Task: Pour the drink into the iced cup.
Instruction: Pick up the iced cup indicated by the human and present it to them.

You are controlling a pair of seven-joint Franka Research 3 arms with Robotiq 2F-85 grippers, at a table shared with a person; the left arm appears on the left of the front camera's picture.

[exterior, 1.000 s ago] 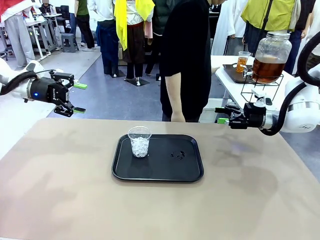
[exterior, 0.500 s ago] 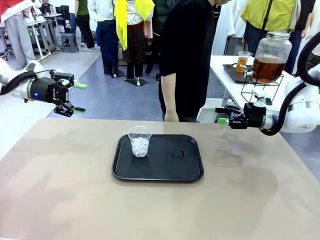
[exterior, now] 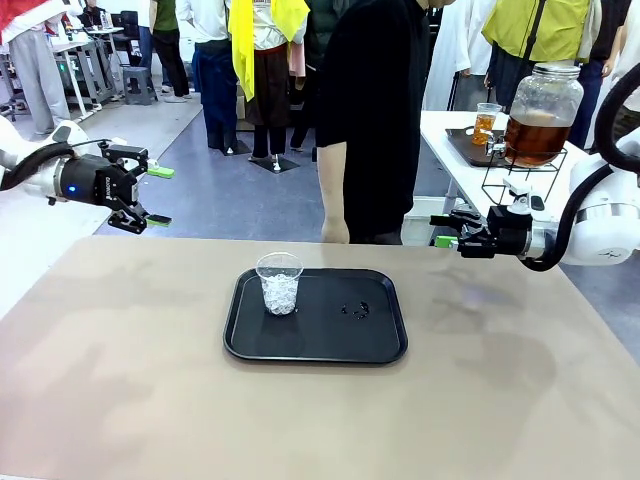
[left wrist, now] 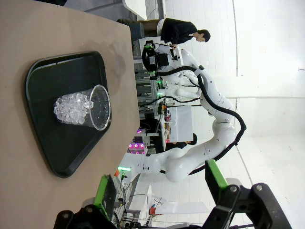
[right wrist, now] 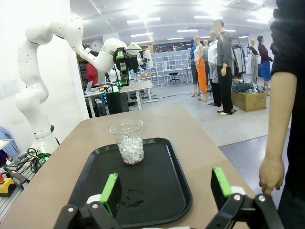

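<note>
Front view — left gripper (exterior: pixel 159 196), right gripper (exterior: pixel 440 230) hover wide-spread, flanking iced cup (exterior: pixel 279 283).

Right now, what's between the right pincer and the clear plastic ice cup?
In the right wrist view, the flat black tray, bare but for a small wet smear, lies between right pincer and clear plastic ice cup.

Landmark: you face a tan table (exterior: pixel 150 380) filling the near half of the front view.
Floor: smooth grey-blue floor (exterior: pixel 240 200) stretches beyond the table's far edge.
Furniture: a white side table (exterior: pixel 436 122) stands beyond the table's far right corner, and a grey stool (exterior: pixel 136 82) well beyond its far left corner.
Light: strip ceiling lights (right wrist: pixel 143 34) glow high above the table.
Wall: a white wall (right wrist: pixel 12 62) rises beside the table.
Far end: pale shelving (right wrist: pixel 164 61) stands well behind the table.
</note>
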